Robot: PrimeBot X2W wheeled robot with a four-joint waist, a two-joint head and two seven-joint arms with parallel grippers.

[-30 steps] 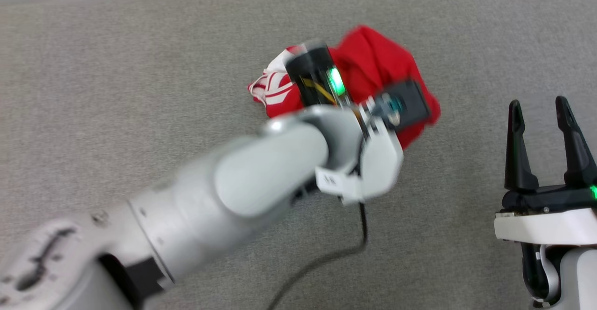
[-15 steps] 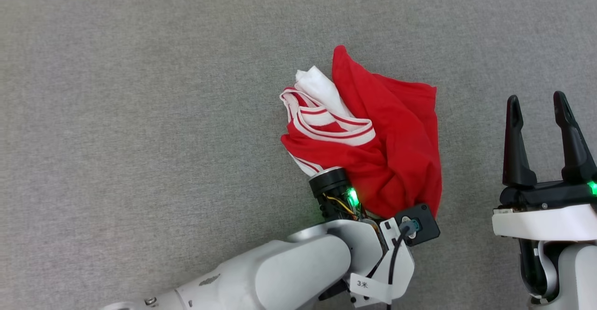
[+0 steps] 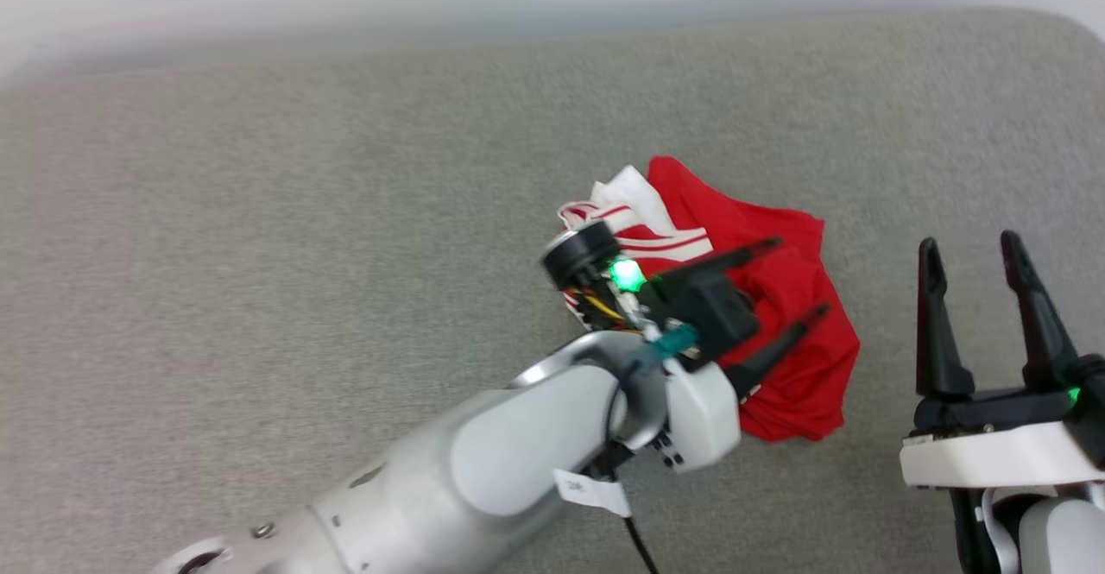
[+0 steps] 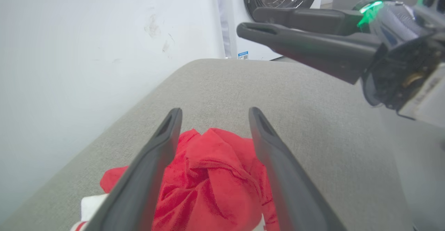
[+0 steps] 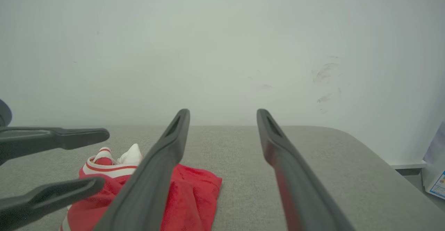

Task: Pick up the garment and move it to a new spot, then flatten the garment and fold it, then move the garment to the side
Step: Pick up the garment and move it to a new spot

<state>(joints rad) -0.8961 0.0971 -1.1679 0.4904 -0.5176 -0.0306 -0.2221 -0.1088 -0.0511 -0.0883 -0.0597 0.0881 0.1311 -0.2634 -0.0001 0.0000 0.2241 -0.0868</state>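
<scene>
Since the garment (image 3: 803, 367) lies as a limp, light, crumpled heap on the grey cushion (image 3: 345, 211), any pinch will likely make it sag and bunch; the firmer striped trim (image 3: 665, 244) at its 10 o'clock looks the surest hold. Left gripper (image 3: 796, 276) spread wide, empty, over the heap; right gripper (image 3: 969, 248) wide, empty, at the heap's 3 o'clock.

On my feed the garment (image 3: 803, 393) was bright red, with a white sleeve and red-white striped trim. The cushion (image 3: 259, 211) under it was flecked grey. The left gripper (image 3: 801, 275) and right gripper (image 3: 968, 242) had black fingers and green lights.
</scene>
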